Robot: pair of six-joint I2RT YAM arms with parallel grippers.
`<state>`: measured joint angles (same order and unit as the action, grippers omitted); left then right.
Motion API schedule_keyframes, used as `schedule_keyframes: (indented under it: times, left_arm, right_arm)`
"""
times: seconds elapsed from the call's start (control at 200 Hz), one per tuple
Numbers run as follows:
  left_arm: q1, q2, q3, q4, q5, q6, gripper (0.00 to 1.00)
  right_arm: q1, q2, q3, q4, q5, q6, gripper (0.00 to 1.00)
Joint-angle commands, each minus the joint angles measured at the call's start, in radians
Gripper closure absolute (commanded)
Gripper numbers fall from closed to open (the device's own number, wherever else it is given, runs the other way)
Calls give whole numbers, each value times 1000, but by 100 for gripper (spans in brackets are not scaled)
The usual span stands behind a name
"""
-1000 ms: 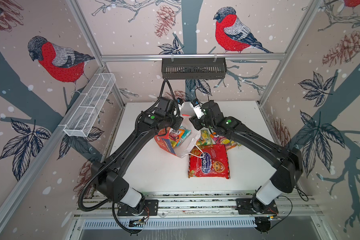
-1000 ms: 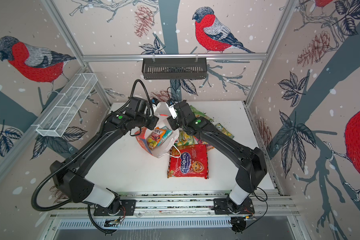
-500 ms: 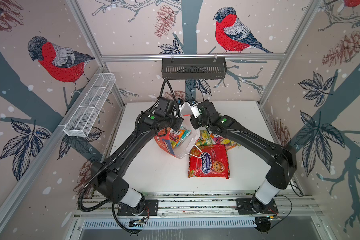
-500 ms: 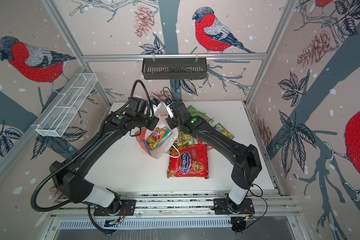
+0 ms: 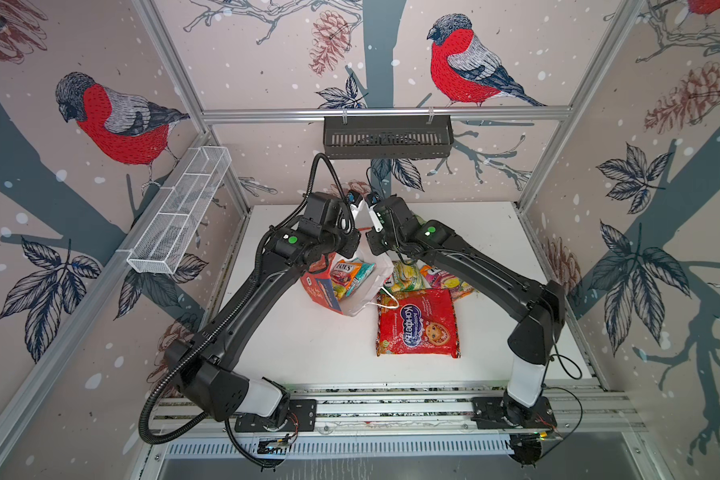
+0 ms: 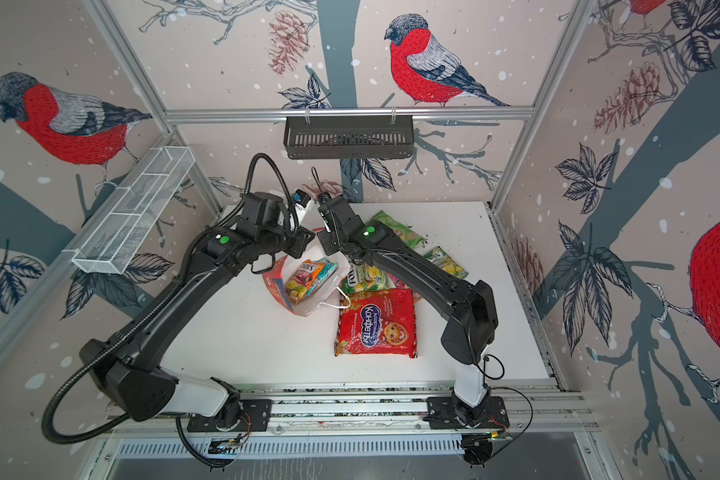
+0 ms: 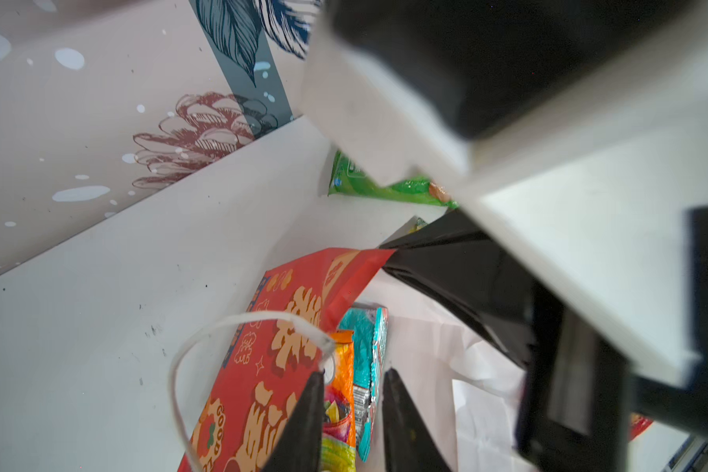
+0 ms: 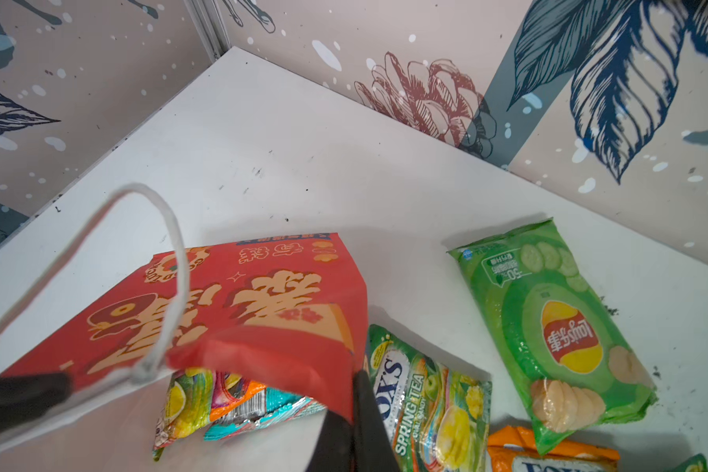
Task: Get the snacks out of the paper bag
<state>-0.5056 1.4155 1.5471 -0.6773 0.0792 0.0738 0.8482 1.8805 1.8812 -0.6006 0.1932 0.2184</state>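
The red-orange paper bag [image 5: 320, 287] lies on its side, its white-lined mouth facing the camera in both top views. Small candy packs [image 5: 348, 275] lie inside it. My right gripper [image 8: 354, 394] is shut on the bag's upper rim [image 8: 303, 363]. My left gripper [image 7: 353, 374] hangs at the mouth with its jaws slightly apart, the orange and teal packs [image 7: 364, 339] showing beyond the gap and nothing gripped. Out on the table lie the large red packet [image 5: 417, 322], a green chip bag [image 8: 548, 327] and Fox's packs [image 8: 426, 392].
A black slotted basket [image 5: 387, 137] hangs on the back wall and a white wire basket [image 5: 179, 216] on the left wall. The bag's white cord handle [image 8: 172, 265] loops up beside my right gripper. Both arms meet over the bag.
My right gripper has moved left to the bag's rim and shut on it. The left jaws, shut before, have parted a little.
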Motion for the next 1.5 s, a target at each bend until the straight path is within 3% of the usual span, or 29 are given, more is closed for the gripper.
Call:
schedule_keyframes:
  times: [0.0, 0.175, 0.405, 0.931, 1.306, 1.496]
  left_arm:
    - [1, -45, 8, 61, 8, -10, 74]
    - [-2, -162, -12, 48, -96, -37, 76]
    - [-1, -215, -75, -158, -225, -103, 73]
    - [0, -189, -163, -179, -153, -165, 70]
    - [2, -151, -186, -193, -238, -155, 73]
    - [1, -153, -185, -179, -276, -148, 83]
  right_arm:
    - [1, 28, 48, -90, 1, 69, 95]
    - [-5, 59, 99, -120, -6, 98, 94]
    - [-8, 67, 121, -113, -38, 98, 94]
    - [-5, 62, 116, -132, -54, 105, 94]
    - [-6, 59, 98, -120, -58, 112, 94]
    - [-5, 63, 99, -119, -56, 111, 94]
